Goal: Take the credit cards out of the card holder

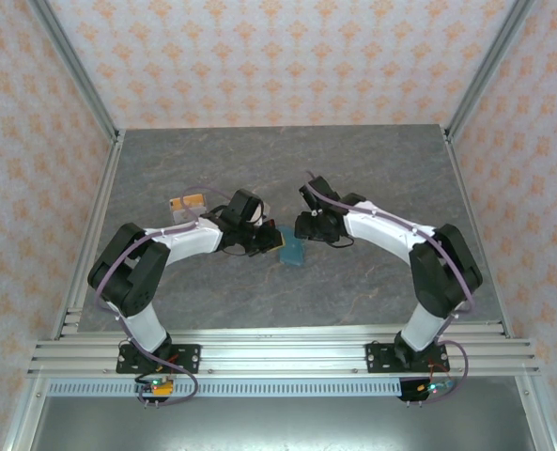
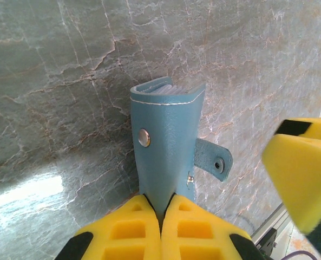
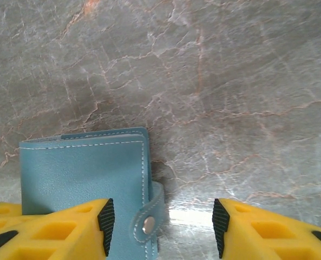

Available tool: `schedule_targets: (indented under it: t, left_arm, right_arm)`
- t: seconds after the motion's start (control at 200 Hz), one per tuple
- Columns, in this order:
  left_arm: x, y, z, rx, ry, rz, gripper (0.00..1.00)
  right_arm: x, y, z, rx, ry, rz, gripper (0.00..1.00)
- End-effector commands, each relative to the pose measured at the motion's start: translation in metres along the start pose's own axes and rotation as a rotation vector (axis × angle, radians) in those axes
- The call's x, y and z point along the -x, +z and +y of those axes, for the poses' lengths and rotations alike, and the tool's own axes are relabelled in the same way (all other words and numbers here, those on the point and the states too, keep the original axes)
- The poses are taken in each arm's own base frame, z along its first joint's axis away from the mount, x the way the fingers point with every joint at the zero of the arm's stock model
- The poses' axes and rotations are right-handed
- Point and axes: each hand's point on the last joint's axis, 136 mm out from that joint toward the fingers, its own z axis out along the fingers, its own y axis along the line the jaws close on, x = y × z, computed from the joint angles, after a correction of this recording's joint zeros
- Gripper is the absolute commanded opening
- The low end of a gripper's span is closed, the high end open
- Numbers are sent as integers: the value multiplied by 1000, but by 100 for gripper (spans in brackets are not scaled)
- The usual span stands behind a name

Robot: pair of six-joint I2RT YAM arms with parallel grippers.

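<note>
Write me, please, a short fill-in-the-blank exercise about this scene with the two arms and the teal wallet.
1. The left gripper is ___ on the soft teal folding card holder.
2. The right gripper has its jaws ___.
3. The clear box with an orange part lies on the grey marbled table nearer the ___ arm.
Missing words: shut; open; left.

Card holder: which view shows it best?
Left wrist: the card holder shows nearly whole, with stud, tab and pocket edges clear. Right wrist shows its cover and tab, partly cut off; top external, a small teal patch.
</note>
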Motion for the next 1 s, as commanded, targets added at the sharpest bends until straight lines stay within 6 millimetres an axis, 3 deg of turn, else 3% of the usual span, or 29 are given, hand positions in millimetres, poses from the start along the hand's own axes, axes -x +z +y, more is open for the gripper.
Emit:
schedule_targets:
  t: [0.0,0.34,0.485,0.786,0.866,0.996]
  left_arm:
    - [9,0,-3,8,12,-14,0]
    - [8,3,-3,6,10,-3,0]
    - [6,4,0,12,5,3,2]
    - [8,-2,3,47,5,-15,41]
    - [11,-7,5,77,13,-27,49]
    - [17,-23,15,179,36,-68,61]
  right_arm:
    - [-13,7,4,-11,-1,78,54]
    - [-17,17,-19,-149,6,108,37]
    - [-19,19,-19,-146,-10,119,27]
    - [-18,23,-10,-73,14,132,15]
    - [-11,16,-9,-60,6,97,13]
    - [3,-12,1,-2,-45,10,11]
